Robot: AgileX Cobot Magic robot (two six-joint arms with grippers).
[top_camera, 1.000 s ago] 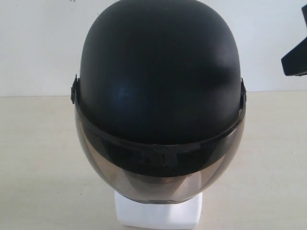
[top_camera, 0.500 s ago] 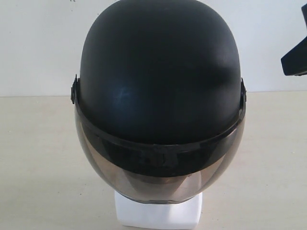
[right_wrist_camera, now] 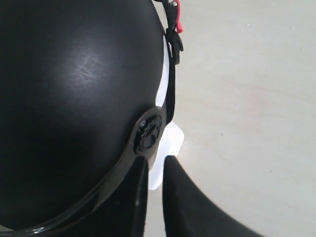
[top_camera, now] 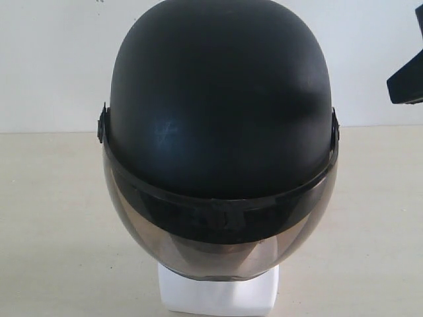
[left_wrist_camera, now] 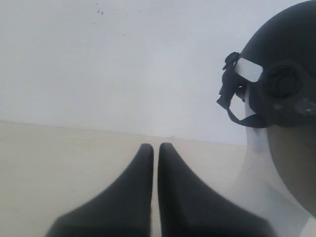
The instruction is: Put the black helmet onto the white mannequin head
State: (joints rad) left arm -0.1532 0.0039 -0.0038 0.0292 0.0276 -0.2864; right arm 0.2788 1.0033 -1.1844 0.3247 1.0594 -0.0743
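Both tools are free of the black helmet [top_camera: 218, 112], which sits on the white mannequin head [top_camera: 218, 298] at the middle of the bench [top_camera: 53, 231]. In the exterior view the matte shell covers the head entirely. Only the blocky white base shows, beneath the lower edge of the smoky visor [top_camera: 218, 247], which hangs down over the face and points towards the camera. A pale shape shows dimly through the tint, too faint to make out. A plain white wall [top_camera: 53, 66] stands behind.

The left tool [left_wrist_camera: 155, 147] has its two dark fingers nearly together with a narrow gap between them, and it grips nothing. It hangs over bare bench, beside the black helmet [left_wrist_camera: 286, 74] and apart from it. Its camera shows the round visor pivot [left_wrist_camera: 281, 81], a black strap buckle [left_wrist_camera: 228, 94] and the white mannequin head [left_wrist_camera: 266, 197] below.

The right tool [right_wrist_camera: 155, 165] is close to the other side of the black helmet [right_wrist_camera: 74, 98], just beside the pivot there. Its fingers stand nearly together, and a corner of the white mannequin head [right_wrist_camera: 168, 143] shows through the narrow slit between them; nothing is gripped. A small red tab [right_wrist_camera: 177, 19] hangs at the strap. In the exterior view a dark part of the right arm [top_camera: 404, 82] shows at the right edge, apart from the helmet.
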